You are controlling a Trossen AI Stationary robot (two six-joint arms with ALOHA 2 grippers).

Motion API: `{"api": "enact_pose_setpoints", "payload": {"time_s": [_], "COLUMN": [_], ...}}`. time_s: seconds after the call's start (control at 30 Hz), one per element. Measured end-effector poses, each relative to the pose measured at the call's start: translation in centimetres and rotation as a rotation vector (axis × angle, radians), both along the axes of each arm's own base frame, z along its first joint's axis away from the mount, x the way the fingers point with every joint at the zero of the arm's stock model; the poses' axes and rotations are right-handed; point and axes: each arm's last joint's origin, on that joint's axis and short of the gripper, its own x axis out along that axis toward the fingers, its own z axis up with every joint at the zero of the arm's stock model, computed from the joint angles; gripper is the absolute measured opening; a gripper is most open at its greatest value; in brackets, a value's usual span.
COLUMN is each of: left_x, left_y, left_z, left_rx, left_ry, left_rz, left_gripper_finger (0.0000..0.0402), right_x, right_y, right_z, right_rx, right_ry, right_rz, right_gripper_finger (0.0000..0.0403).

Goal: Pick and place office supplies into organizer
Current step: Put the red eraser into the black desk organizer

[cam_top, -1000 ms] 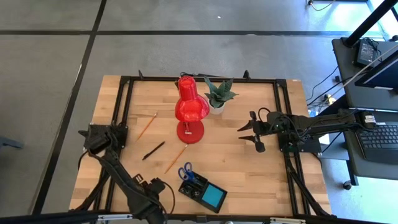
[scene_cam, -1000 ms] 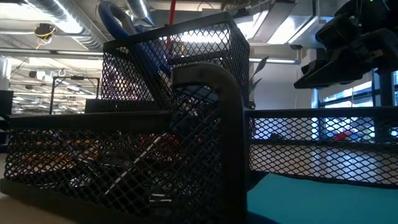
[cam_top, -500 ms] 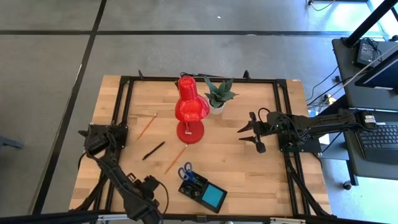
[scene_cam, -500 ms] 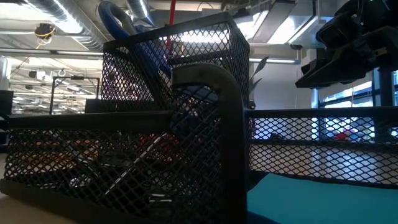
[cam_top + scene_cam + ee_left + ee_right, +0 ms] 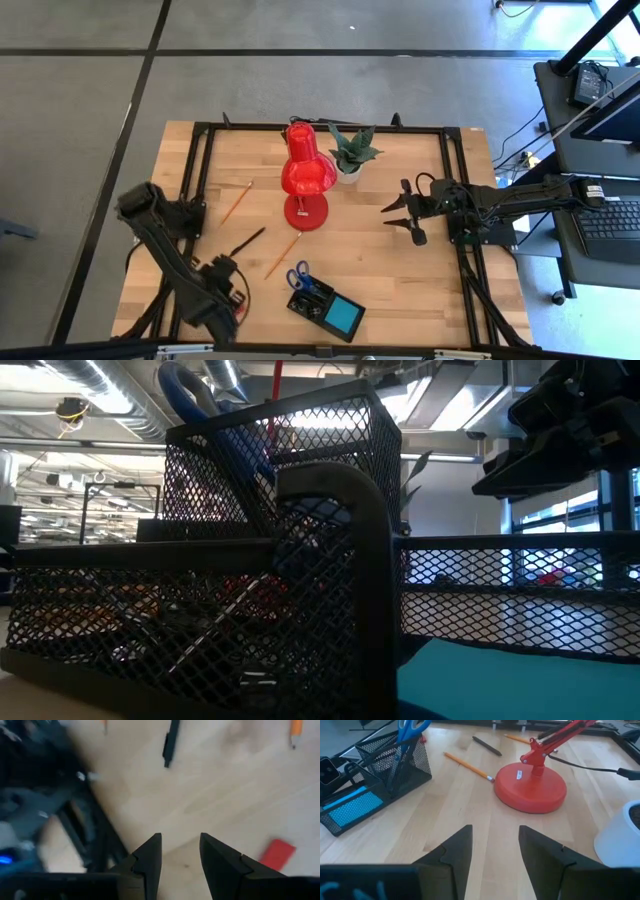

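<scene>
The organizer (image 5: pixel 324 305) is a black wire-mesh tray sitting near the front edge of my table, turned at an angle. My blue-handled scissors (image 5: pixel 298 276) stand upright in its tall cup, handles sticking out the top. The blue note pad (image 5: pixel 343 316) lies flat in the wide section at its other end.

Still loose on the wood: one orange pencil (image 5: pixel 283 255) just beside the organizer, slanting toward the lamp base, a black pen (image 5: pixel 246 242) a bit further over, also slanted, and a second orange pencil (image 5: pixel 235 202) well apart, nearer the far left. A small red block (image 5: pixel 277 854) lies flat on the bare wood.
</scene>
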Motion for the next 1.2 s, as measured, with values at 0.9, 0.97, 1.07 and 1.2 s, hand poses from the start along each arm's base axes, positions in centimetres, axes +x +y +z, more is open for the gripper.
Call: {"api": "enact_pose_setpoints", "payload": {"time_s": [0.9, 0.97, 1.07, 1.2], "left_x": [2.1, 2.3, 2.4, 2.6], "left_y": [1.5, 1.6, 1.8, 1.9], "left_z": [-6.7, -6.7, -6.7, -6.7], "left_rx": [-0.507, -0.495, -0.487, -0.486], "left_ry": [-0.329, -0.336, -0.34, -0.342], "left_rz": [-0.16, -0.181, -0.198, -0.192], "left_gripper_finger": [0.0125, 0.0125, 0.0125, 0.0125], "right_x": [0.2, 0.2, 0.2, 0.2], "right_y": [-0.2, -0.2, -0.2, -0.2], "right_z": [0.5, 0.5, 0.5, 0.5], "right_rx": [-0.038, -0.036, -0.036, -0.036], "right_ry": [-0.058, -0.058, -0.058, -0.058], "right_rz": [-0.074, -0.074, -0.074, -0.074], "right_gripper_finger": [0.0165, 0.0165, 0.0165, 0.0165]}}
